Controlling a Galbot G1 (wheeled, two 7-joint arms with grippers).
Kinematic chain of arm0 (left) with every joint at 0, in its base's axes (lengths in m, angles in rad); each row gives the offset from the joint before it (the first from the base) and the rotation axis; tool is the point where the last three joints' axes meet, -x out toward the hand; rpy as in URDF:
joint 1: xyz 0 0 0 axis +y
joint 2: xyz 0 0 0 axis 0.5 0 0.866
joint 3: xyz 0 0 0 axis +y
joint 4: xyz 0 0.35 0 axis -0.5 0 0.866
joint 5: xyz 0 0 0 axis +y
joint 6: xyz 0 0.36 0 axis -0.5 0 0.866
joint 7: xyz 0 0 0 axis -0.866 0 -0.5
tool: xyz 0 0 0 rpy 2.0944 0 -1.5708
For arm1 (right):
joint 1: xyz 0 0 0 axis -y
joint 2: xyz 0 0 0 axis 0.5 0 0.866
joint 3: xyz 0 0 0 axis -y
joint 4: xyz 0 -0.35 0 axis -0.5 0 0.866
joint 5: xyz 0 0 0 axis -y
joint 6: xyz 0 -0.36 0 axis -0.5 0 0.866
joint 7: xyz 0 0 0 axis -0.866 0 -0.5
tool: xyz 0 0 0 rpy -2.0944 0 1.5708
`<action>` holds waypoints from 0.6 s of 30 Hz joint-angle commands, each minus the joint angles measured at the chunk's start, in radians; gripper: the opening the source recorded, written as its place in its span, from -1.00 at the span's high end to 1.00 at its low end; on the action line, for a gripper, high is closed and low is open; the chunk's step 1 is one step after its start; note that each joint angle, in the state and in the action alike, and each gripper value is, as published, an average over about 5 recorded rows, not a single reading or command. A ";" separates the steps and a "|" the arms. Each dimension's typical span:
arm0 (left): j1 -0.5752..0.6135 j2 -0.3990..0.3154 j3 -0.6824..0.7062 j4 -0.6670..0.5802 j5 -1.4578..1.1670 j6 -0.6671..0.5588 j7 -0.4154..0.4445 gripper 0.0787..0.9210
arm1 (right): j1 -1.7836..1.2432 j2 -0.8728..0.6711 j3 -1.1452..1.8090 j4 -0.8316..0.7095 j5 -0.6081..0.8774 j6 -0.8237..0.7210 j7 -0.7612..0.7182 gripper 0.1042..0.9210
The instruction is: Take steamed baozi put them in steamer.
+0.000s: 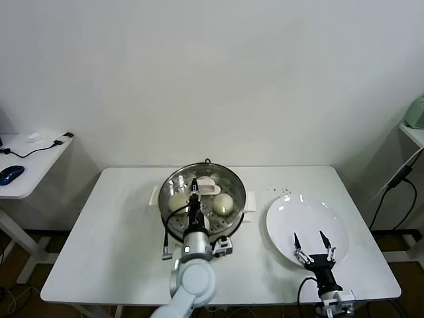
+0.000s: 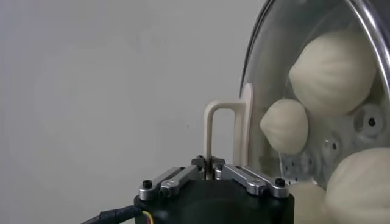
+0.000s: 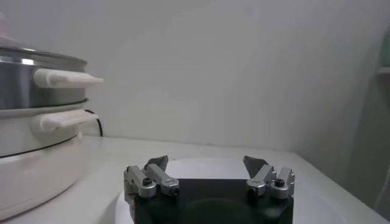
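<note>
White table (image 1: 112, 232) with the steamer (image 1: 173, 187) sitting mid-table, glass lid (image 2: 262, 73) on top. The baozi (image 2: 332, 70) are inside, you can see them through the glass. Plate (image 1: 285, 218) is just to the steamer's right, nothing on it. Left gripper (image 2: 211, 165) is above the steamer, pinched tight on the lid's white handle (image 2: 224, 131). Right gripper (image 1: 314, 247) hangs over the plate's near edge, claws spread wide, holding nothing.
</note>
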 commanded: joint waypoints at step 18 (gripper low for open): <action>0.038 0.054 0.027 -0.153 -0.133 -0.009 0.009 0.13 | 0.009 0.003 -0.010 0.012 -0.013 -0.012 -0.010 -0.76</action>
